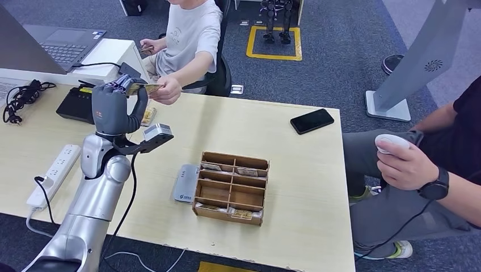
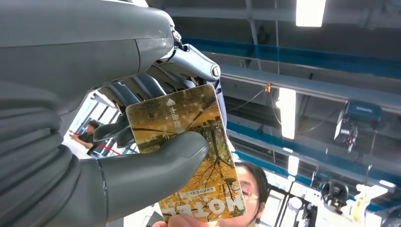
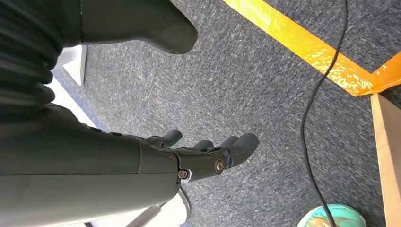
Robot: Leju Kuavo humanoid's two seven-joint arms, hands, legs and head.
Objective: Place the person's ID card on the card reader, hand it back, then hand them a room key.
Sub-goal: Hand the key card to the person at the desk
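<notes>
Golden key card (image 2: 189,151) sat pinched between thumb and fingers (image 2: 142,87) of left hand (image 1: 116,107), raised over counter (image 1: 283,141) at person's hand (image 1: 166,90), which touched its far edge. Judgement: hold steady, loosen only once they grip firmly. Right hand (image 3: 208,153) hung loose, fingers apart, holding nothing.

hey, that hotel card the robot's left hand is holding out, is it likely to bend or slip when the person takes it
Probably stiff: the hotel card juts flat and unbent past the left hand, though pinched at one end. It looks thin and likely light. Its glossy printed face may be slippery, so it could slide out easily once the person's hand, already touching it, pulls.
</notes>
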